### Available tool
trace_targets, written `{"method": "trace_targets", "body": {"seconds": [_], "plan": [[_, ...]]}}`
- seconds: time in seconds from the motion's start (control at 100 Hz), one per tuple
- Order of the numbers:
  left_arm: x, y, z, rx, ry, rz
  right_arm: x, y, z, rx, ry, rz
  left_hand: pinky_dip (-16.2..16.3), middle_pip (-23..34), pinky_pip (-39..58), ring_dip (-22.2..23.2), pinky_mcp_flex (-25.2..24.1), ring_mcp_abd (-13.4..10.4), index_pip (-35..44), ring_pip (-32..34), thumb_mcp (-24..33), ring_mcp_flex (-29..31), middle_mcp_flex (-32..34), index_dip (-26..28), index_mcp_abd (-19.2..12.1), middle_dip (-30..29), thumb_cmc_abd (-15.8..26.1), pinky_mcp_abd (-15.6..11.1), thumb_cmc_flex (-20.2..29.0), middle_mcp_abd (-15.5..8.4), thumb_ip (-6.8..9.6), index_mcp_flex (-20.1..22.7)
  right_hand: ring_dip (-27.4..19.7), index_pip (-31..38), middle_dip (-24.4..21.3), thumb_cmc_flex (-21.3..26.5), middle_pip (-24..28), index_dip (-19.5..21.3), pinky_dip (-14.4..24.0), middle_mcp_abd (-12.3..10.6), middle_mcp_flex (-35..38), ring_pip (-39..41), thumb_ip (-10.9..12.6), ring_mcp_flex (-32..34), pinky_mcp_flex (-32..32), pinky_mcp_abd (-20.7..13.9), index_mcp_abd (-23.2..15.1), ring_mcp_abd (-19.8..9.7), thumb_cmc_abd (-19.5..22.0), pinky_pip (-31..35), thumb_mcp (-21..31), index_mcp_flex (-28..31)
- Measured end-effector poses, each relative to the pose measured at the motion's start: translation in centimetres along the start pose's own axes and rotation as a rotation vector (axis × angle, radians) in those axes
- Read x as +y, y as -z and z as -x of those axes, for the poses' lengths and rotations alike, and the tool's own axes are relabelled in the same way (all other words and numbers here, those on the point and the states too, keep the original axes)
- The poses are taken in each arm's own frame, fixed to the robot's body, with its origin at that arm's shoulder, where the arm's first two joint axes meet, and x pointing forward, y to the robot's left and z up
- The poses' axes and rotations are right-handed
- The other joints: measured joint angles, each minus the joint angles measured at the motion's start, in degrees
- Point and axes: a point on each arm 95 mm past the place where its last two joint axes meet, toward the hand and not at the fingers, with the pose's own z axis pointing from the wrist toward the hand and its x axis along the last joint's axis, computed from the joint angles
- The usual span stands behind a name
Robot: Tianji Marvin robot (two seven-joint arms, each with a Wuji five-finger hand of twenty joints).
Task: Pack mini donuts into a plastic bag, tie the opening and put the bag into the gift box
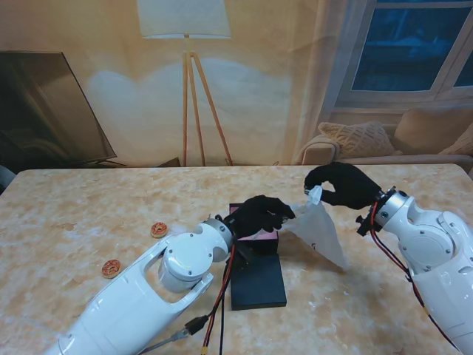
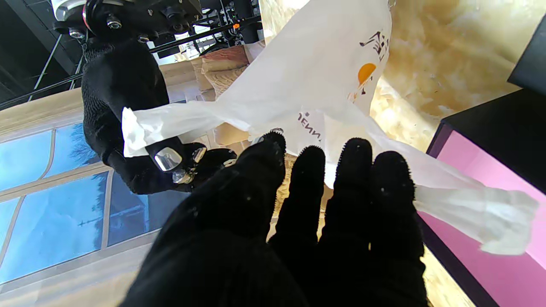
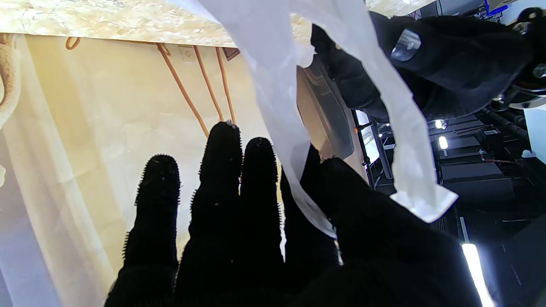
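Only my right hand held the white plastic bag [image 1: 319, 231] up off the marble-pattern table [image 1: 74, 214], between my two hands. My left hand [image 1: 259, 214] had fingers still part open around one twisted handle end, just over the open gift box [image 1: 256, 275], a black box with pink lining. My right hand [image 1: 344, 185] pinched the other handle between thumb and fingers, raised higher and farther from me. The bag body sagged between the hands, its lower corner toward the table right of the box. Printed lettering and an orange mark showed on the bag in the left wrist view. Two mini donuts [image 1: 158, 229] lay on the table well left of the box, apart from each other. Couldn't tell whether any donuts were inside the bag.
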Motion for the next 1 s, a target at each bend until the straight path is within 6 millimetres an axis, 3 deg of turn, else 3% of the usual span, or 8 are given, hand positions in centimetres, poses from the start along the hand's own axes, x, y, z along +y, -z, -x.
{"method": "trace_targets", "body": {"seconds": [0.23,0.54,0.69,0.86,1.0], "plan": [[0.4,-0.4,-0.1,-0.005,-0.021,0.022,0.0,-0.1,0.0,0.0,0.0,0.005,-0.2,-0.4,-0.2,-0.6,-0.4,0.4,0.0,0.0,-0.1,-0.3,0.0,0.0,0.2,-0.1,0.0,0.2,1.0,0.2,0.0,0.0,-0.8,0.0,-0.1,0.2,-0.2,0.1,0.0,0.0,-0.5,-0.5,0.0,-0.7,-0.1,0.0,-2.4,0.1,1.4,0.0,-3.0,-1.4],[0.2,-1.2,-0.1,-0.008,-0.038,0.023,-0.1,-0.2,-0.1,0.017,-0.006,0.026,-0.2,0.0,-0.5,-1.0,-1.3,0.4,0.0,0.0,0.3,-0.9,0.0,0.2,0.2,0.7,0.0,0.2,2.4,0.0,-0.01,0.0,-2.1,0.0,-0.5,0.2,-0.1,0.1,0.0,-0.8,-0.5,-1.9,0.0,-0.6,0.0,-0.4,-2.5,-0.3,1.4,0.0,-3.1,-1.4],[0.1,-1.7,-0.5,-0.011,-0.034,0.015,-0.2,-0.2,-0.1,0.017,-0.025,0.018,-0.2,0.1,-0.5,-1.0,-1.3,0.1,0.0,0.0,1.1,-0.9,0.0,0.7,0.0,2.1,0.0,0.0,2.5,-0.4,-0.01,0.0,-3.6,0.0,-2.8,0.2,-1.8,0.1,0.0,-0.7,-1.6,-4.4,0.0,-1.5,0.0,-0.4,-2.5,-0.3,1.4,0.0,-3.1,-1.4],[0.2,-2.1,-1.0,-0.011,0.028,0.007,-0.2,-0.2,-0.2,0.011,-0.033,0.023,-0.2,0.1,-0.6,-1.0,-2.3,0.0,0.8,0.0,1.1,-0.9,0.0,0.7,-0.3,2.1,0.0,0.0,2.3,-0.6,-0.17,0.0,-5.4,0.0,-6.4,0.2,-4.1,0.1,0.0,2.0,-6.0,-7.1,0.0,-5.2,-2.1,-0.1,-3.1,1.8,2.0,0.1,-4.0,-1.9],[0.4,-2.5,-0.9,-0.025,0.062,-0.001,-0.1,-0.3,-0.2,0.005,-0.042,0.022,-0.2,0.2,-0.6,-1.0,-2.3,0.0,1.5,0.0,1.1,-0.9,0.0,0.7,-0.4,2.1,0.0,0.0,2.3,-0.6,-0.65,0.0,-5.9,0.0,-7.9,0.2,-4.2,0.5,0.0,2.1,-6.7,-7.3,0.0,-5.8,-2.6,0.1,-3.6,2.0,2.5,0.1,-4.7,-2.2]]}}
